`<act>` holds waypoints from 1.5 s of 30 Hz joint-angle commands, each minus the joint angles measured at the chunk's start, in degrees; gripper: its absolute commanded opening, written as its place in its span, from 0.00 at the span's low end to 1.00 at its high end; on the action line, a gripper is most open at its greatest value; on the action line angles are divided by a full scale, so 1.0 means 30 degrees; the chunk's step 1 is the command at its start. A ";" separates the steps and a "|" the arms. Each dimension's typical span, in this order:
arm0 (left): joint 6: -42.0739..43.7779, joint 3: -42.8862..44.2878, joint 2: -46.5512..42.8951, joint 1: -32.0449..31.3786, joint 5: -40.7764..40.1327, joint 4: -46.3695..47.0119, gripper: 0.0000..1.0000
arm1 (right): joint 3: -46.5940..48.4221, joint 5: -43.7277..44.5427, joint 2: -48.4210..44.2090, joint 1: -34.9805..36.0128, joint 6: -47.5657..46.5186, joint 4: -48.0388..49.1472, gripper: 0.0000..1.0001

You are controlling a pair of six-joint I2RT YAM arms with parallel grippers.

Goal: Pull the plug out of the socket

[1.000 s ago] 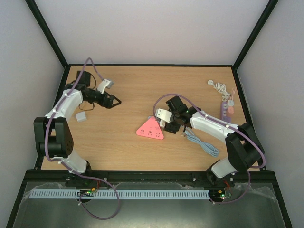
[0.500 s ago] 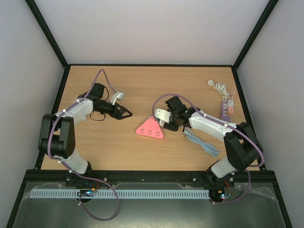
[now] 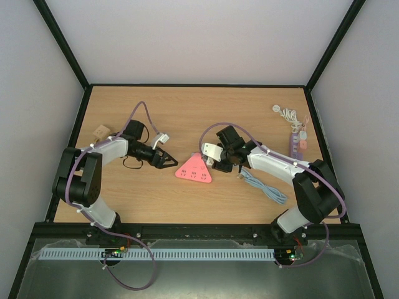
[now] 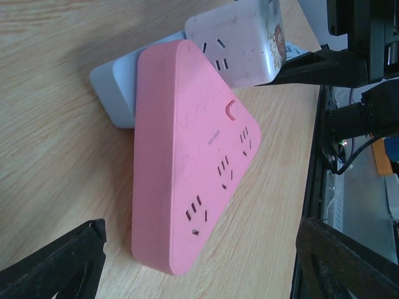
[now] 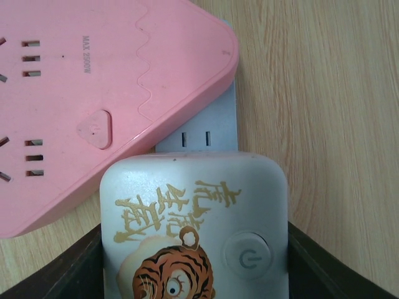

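A pink triangular socket strip (image 3: 194, 168) lies flat on the wooden table, and shows in the left wrist view (image 4: 187, 156) and the right wrist view (image 5: 93, 93). A pale blue-grey plug block (image 5: 206, 134) sits against its far edge, also visible in the left wrist view (image 4: 115, 93). A white cube with a tiger picture (image 5: 193, 230) joins onto that block. My right gripper (image 5: 194, 274) is shut on the white cube (image 3: 212, 151). My left gripper (image 4: 199, 274) is open, its fingers on either side of the strip's near-left corner, apart from it (image 3: 169, 162).
A coiled pale blue cable (image 3: 262, 185) lies right of the strip. White cables (image 3: 288, 114) and a purple strip (image 3: 297, 142) lie at the back right. A small tan object (image 3: 100, 132) sits at the left. A black cable loop (image 3: 131, 163) lies under the left arm.
My left arm has swung from the back left across to the pink strip's left corner, gripper open. The pink strip has shifted slightly left. The right gripper keeps its hold.
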 commanded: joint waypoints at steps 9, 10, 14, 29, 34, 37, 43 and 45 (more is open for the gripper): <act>0.1222 0.0759 0.2226 -0.0513 0.1289 -0.0442 0.80 | -0.1721 -0.2031 -0.0926 0.0627 -0.0623 0.1047 0.35; 0.1168 0.0892 0.2437 -0.0608 0.1293 -0.0488 0.79 | -0.1742 -0.2064 -0.0929 0.0634 -0.0584 0.1027 0.35; 0.0968 0.1277 0.3218 -0.1104 0.1824 -0.0595 0.77 | -0.1828 -0.2194 -0.1034 0.0647 -0.0680 0.0948 0.34; 0.2782 0.3543 0.6426 -0.2394 0.3473 -0.3113 0.65 | -0.1949 -0.2311 -0.1493 0.0629 -0.0614 0.0443 0.29; 0.2814 0.3183 0.6375 -0.2702 0.4152 -0.2795 0.58 | -0.1989 -0.2272 -0.1349 0.0649 -0.0491 0.0443 0.28; 0.2797 0.3016 0.6409 -0.2734 0.4440 -0.2517 0.51 | -0.2021 -0.2323 -0.1264 0.0640 -0.0476 0.0399 0.27; 0.1272 0.2002 0.6174 -0.2916 0.4495 -0.0311 0.42 | -0.1895 -0.2401 -0.1176 0.0642 -0.0518 0.0167 0.24; 0.0714 0.1607 0.5696 -0.3072 0.4305 0.0835 0.37 | -0.1830 -0.2382 -0.1118 0.0652 -0.0520 0.0056 0.24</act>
